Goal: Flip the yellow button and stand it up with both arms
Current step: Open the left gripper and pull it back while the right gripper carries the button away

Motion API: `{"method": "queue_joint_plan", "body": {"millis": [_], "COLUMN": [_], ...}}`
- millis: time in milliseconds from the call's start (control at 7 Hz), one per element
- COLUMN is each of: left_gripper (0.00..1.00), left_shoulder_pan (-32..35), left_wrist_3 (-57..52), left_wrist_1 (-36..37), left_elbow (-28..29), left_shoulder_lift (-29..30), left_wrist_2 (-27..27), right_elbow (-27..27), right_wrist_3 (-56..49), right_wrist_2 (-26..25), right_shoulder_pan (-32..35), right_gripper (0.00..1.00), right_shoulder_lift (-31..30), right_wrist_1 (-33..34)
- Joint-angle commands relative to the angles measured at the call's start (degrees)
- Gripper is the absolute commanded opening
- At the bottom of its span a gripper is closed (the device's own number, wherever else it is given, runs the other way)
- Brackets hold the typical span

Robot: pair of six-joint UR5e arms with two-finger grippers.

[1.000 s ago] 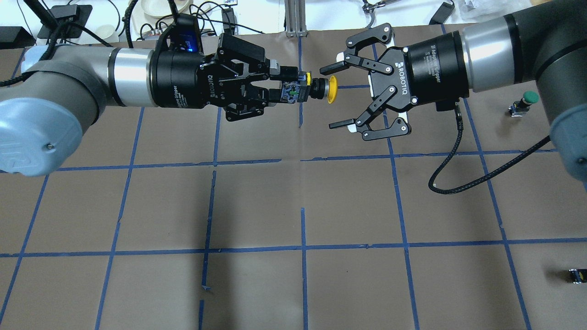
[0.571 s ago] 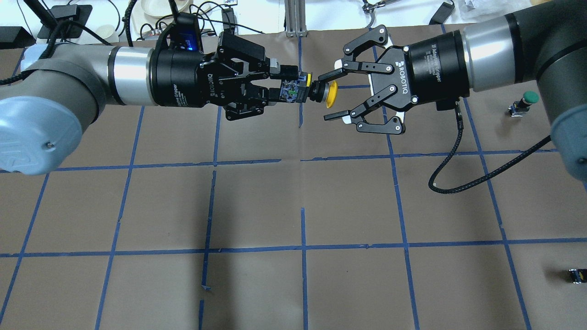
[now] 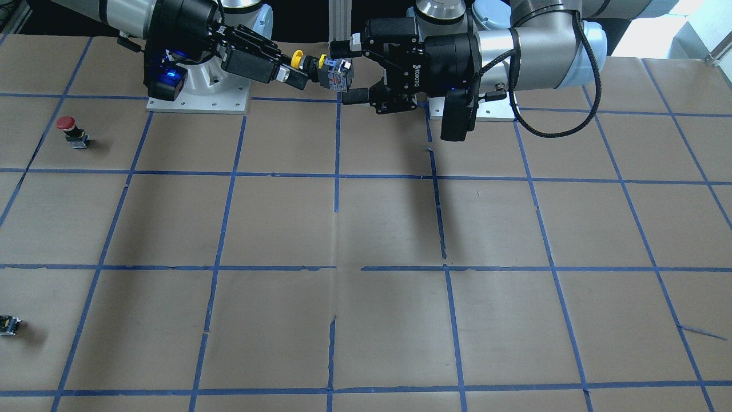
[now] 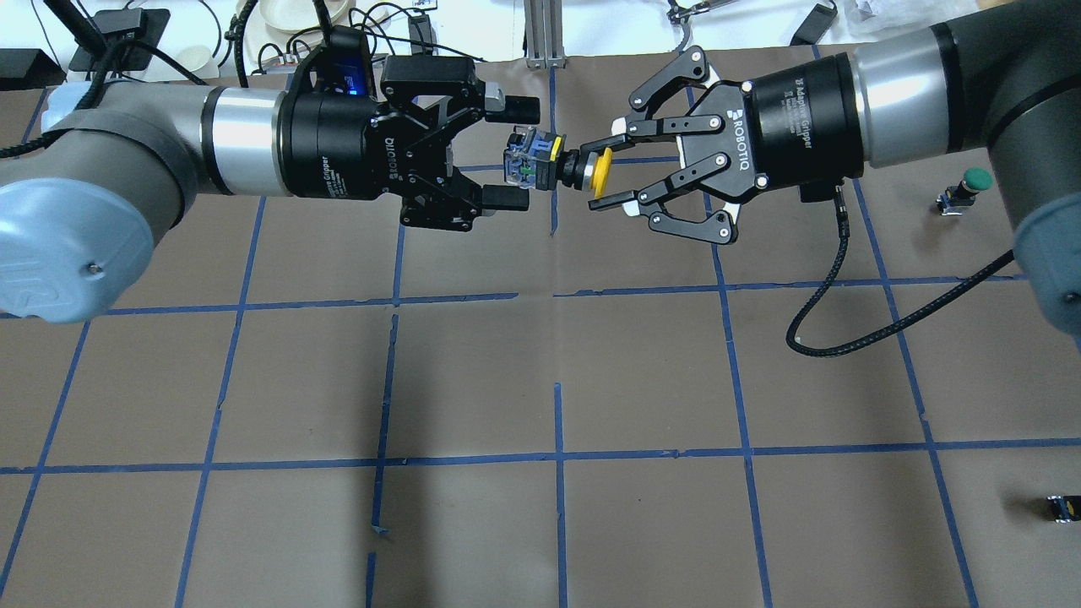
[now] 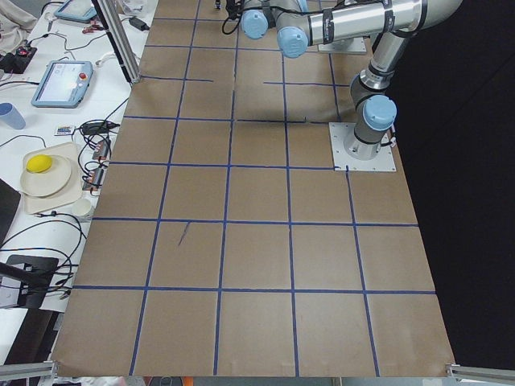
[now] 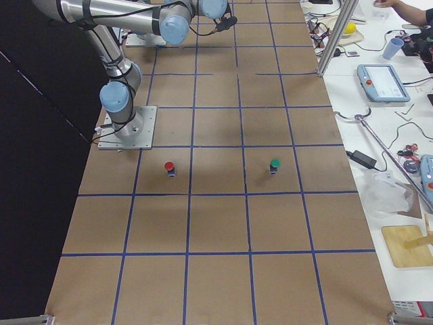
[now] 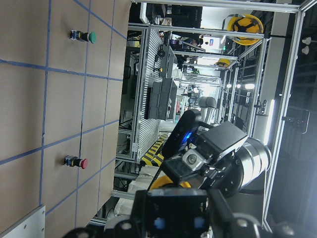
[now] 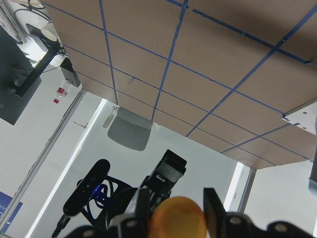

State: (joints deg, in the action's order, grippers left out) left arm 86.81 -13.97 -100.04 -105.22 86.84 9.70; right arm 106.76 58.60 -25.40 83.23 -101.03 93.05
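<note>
Right gripper [image 4: 601, 174] clamped on the cap of the yellow button [image 4: 540, 165], mid-air over the table [image 4: 642, 371]. White "ROBOTIQ" on both gripper bodies, "Adaptive Gripper" on the right wrist. Button lies sideways: round yellow cap, black neck, grey-blue blocky body pointing away from right gripper. Left gripper [image 4: 515, 152] spread apart, fingers either side of that body.

In the right wrist view the small, round-capped yellow button [image 8: 178, 218] is showing only as a blur, the bottom edge cutting it. In the side views the top edge is cropping the silver-grey left arm [image 5: 354, 20] and right arm [image 6: 115, 12] short of their ends. The tiny dark block [image 4: 1062, 507] is looking too small to identify.
</note>
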Motion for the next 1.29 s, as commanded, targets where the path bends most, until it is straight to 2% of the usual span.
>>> {"method": "queue_joint_plan", "body": {"millis": [0, 143, 286, 429, 571, 714, 857, 1000, 1143], "left_gripper": [1.0, 1.0, 1.0, 1.0, 1.0, 1.0, 1.0, 1.0, 1.0], "left_shoulder_pan": [0.0, 0.0, 0.0, 0.0, 0.0, 0.0, -0.1, 0.0, 0.1], "left_wrist_3": [0.4, 0.3, 0.3, 0.3, 0.3, 1.0, 2.2, 2.6, 2.5], "left_wrist_1": [-0.1, 0.0, -0.1, -0.1, 0.5, 4.7, 9.6, 12.9, 13.1], "left_elbow": [0.1, -0.1, -0.1, 0.4, 0.8, 0.8, 0.8, 0.7, 0.7], "left_shoulder_lift": [-0.4, -0.3, -0.3, -0.3, -0.3, -0.1, 0.2, 0.2, 0.3], "left_wrist_2": [0.1, 0.1, 0.1, 0.8, 6.4, 10.9, 20.2, 28.9, 37.8], "right_elbow": [-0.1, -0.1, -0.1, -0.1, -0.2, -0.2, -0.2, -0.1, -0.1], "right_wrist_3": [-0.3, -2.1, -8.2, -14.4, -21.9, -30.6, -41.6, -50.9, -59.7], "right_wrist_2": [-0.3, -1.8, -9.2, -14.7, -19.2, -25.9, -32.5, -41.3, -45.0], "right_shoulder_pan": [-0.3, -1.0, -3.3, -7.1, -10.2, -12.7, -14.0, -14.6, -15.6], "right_gripper": [0.28, 0.28, 0.28, 0.23, 0.23, 0.23, 0.23, 0.22, 0.22], "right_shoulder_lift": [0.3, 0.4, 0.3, 0.2, 0.2, 0.3, 0.7, 2.5, 3.7], "right_wrist_1": [0.4, 0.6, 0.7, 0.3, -0.3, -0.2, 0.3, 0.9, 0.9]}}
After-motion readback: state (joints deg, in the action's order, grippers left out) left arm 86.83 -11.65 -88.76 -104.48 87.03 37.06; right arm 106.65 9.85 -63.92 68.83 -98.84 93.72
